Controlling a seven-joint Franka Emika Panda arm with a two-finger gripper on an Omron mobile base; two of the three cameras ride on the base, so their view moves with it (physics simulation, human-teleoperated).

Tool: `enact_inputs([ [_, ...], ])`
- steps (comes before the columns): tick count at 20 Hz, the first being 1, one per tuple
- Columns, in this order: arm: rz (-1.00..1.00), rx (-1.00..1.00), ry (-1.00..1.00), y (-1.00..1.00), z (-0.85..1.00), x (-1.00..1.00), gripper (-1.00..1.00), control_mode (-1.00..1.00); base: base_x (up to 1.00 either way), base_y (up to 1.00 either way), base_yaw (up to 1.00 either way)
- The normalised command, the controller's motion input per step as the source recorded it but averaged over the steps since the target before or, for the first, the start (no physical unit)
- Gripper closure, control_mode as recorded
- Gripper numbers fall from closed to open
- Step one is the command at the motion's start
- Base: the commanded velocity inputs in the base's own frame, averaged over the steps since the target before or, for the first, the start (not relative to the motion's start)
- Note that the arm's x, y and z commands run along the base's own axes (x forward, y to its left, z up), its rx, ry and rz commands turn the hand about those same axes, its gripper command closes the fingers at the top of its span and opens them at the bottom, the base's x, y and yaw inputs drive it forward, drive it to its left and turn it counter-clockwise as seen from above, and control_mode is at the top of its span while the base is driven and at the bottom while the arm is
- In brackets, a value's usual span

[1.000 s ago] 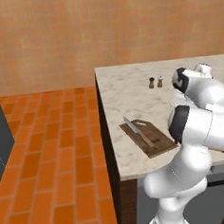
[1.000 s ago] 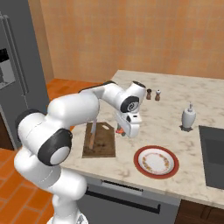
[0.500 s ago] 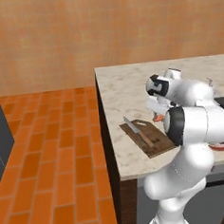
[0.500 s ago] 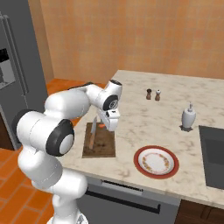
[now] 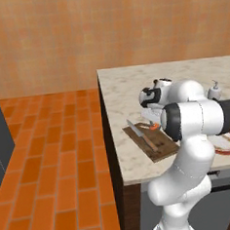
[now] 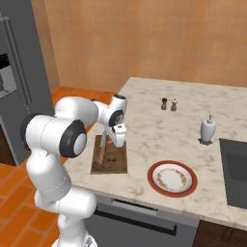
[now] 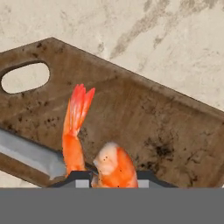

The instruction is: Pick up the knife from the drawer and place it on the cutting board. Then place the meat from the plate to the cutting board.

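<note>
The gripper [image 7: 107, 180] pinches the shrimp [image 7: 98, 153] above the cutting board [image 7: 144, 113], knife [image 7: 30, 155] at nine o'clock.

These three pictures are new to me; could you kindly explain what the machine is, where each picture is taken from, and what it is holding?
It is a white robot arm in a rendered kitchen. Two cameras ride on its base, behind it on the left and right; the third sits on the hand. On the marble counter lie a cutting board, a knife on it, a red-rimmed plate, two small shakers and a white bottle. The gripper is shut on the meat, a shrimp-like orange piece, above the board.
</note>
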Motion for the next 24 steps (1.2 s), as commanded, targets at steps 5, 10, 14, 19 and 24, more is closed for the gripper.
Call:
enact_inputs([
  [5,0.00,-0.03,0.00,0.00,-0.18,0.22,1.00,-1.00,0.00,0.00,0.00],
  [10,0.00,-0.01,0.01,0.02,-0.04,0.00,-1.00,-1.00,0.00,0.00,0.00],
  [14,0.00,0.00,0.00,0.00,0.00,0.00,-1.00,-1.00,0.00,0.00,0.00],
  [19,0.00,-0.01,0.00,0.04,0.09,0.00,-1.00,-1.00,0.00,0.00,0.00],
  [24,0.09,-0.36,0.09,0.89,0.84,-0.13,-1.00,-1.00,0.00,0.00,0.00],
])
